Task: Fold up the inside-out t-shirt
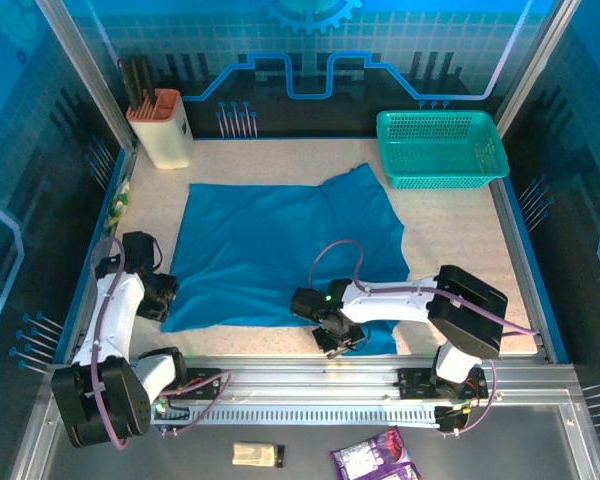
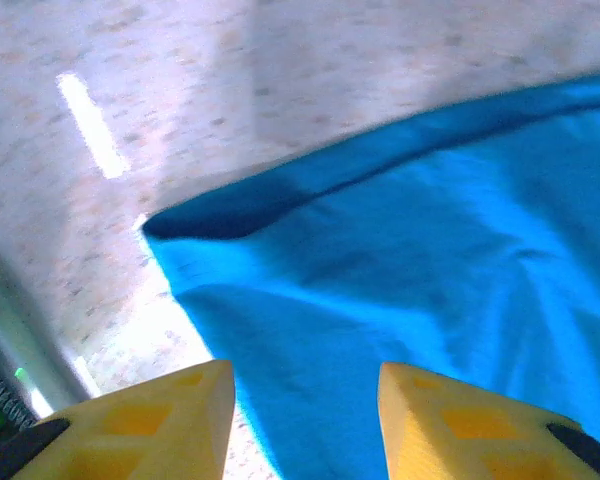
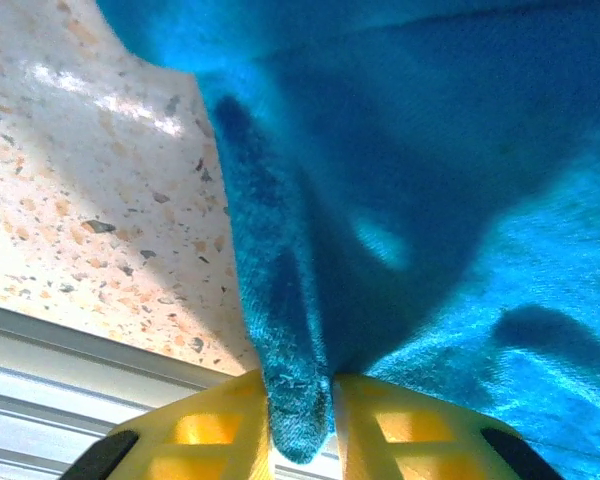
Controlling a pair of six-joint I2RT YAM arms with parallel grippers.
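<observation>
Plainly, right fingers (image 3: 208, 436) pinch a fold of the t-shirt (image 1: 280, 250), while left fingers (image 2: 150, 425) stand spread over its corner.

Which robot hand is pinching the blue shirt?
The right gripper: its yellow fingers squeeze a fold of the t-shirt at its near edge. The left gripper has its fingers apart above the t-shirt's corner, gripping nothing.
</observation>
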